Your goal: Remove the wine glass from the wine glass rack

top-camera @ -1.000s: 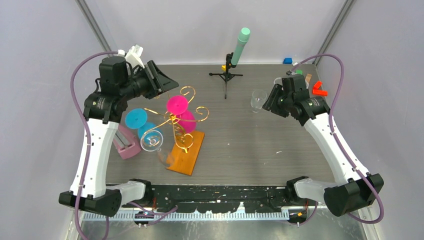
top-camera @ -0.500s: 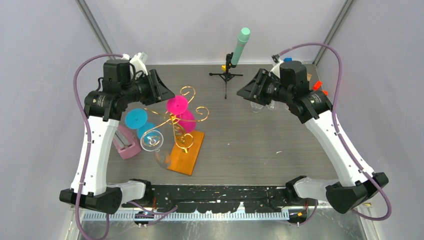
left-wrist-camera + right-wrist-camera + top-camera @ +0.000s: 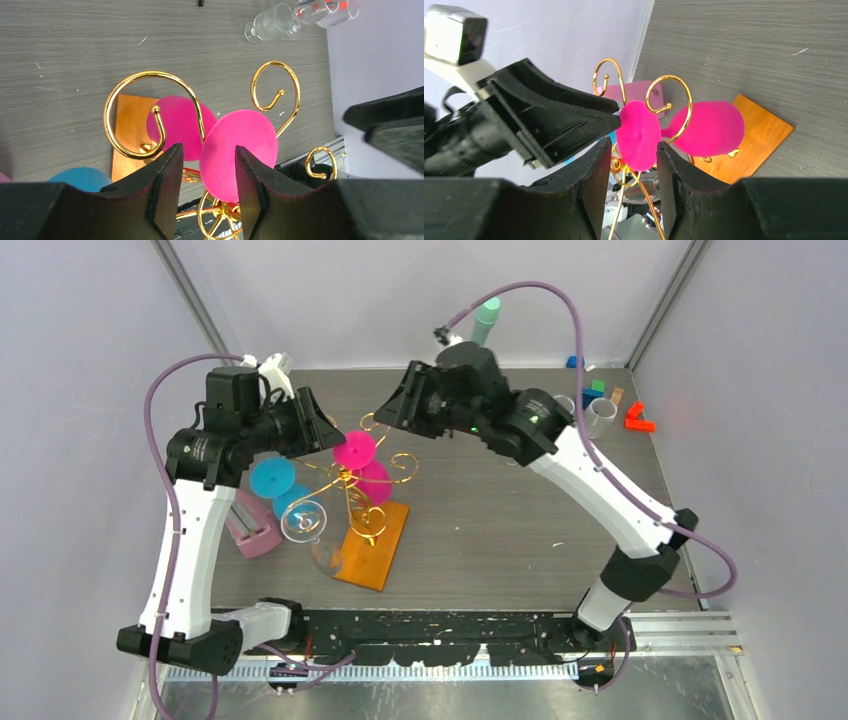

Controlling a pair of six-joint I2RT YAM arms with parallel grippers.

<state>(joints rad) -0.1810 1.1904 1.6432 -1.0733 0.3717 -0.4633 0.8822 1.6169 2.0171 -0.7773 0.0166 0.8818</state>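
On the wine glass rack (image 3: pixel 378 545), the pink-footed wine glass (image 3: pixel 354 450) is hanging untouched; lift-off is pending. Left gripper (image 3: pixel 338 432) and right gripper (image 3: pixel 382 420) are hovering spread either side of its foot, pinching nothing.

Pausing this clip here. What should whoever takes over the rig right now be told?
Left tool: open, empty, aimed at the pink wine glass from the left.
Right tool: open, empty, facing the same glass from the other side.
Things: the pink glass hangs on the wine glass rack, along with a blue glass and a clear glass. Other clear glasses sit on the table away from the rack.
Done: approach only.
Left: grip the glass, apparently the pink one, slide it off its gold arm and set it down.
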